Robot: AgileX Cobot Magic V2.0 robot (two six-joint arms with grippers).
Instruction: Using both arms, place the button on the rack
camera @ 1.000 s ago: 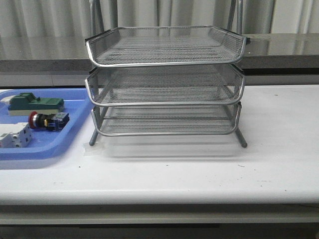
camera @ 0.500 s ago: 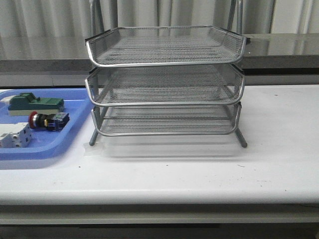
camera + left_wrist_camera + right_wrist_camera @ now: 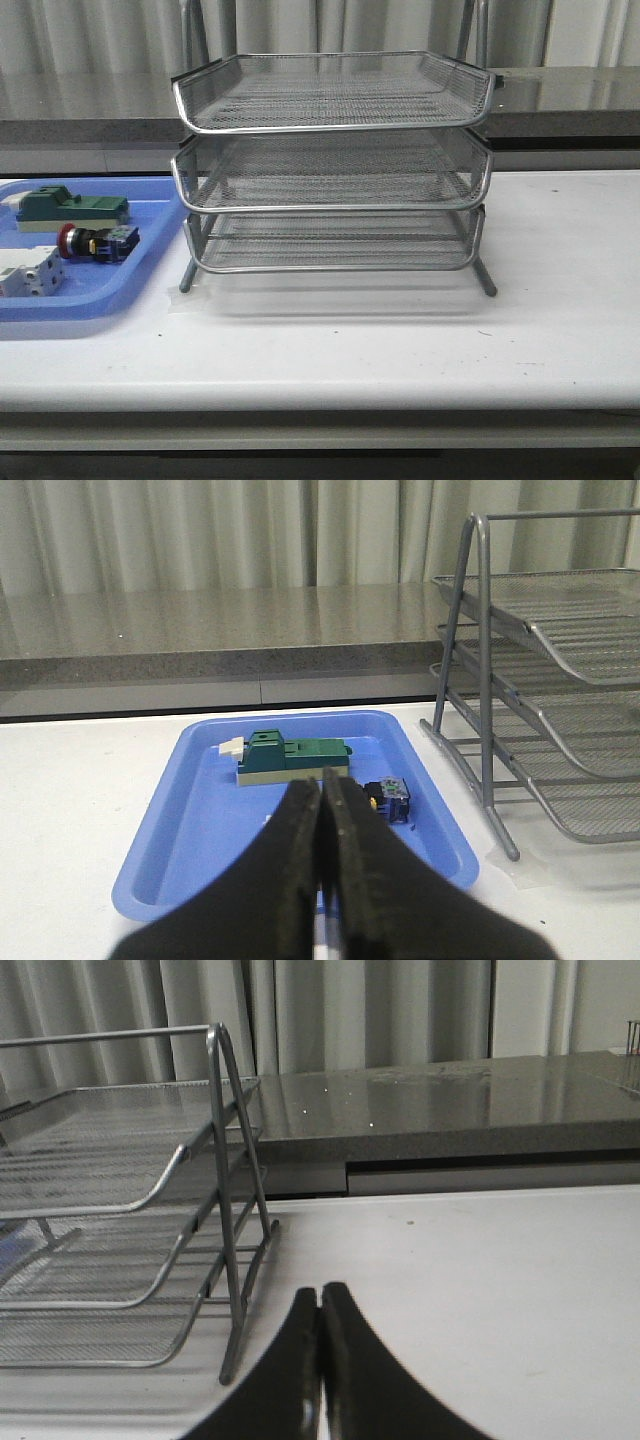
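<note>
Button (image 3: 386, 799) lies in blue tray (image 3: 190, 820) just beyond clenched left gripper (image 3: 322, 810); right gripper (image 3: 320, 1315) clenched beside 3-tier rack (image 3: 120, 1250), apparently empty

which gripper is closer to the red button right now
Left. The left gripper, fingers closed, points toward the blue tray with the button just ahead of it. The right gripper is beyond the rack's far side.
</note>
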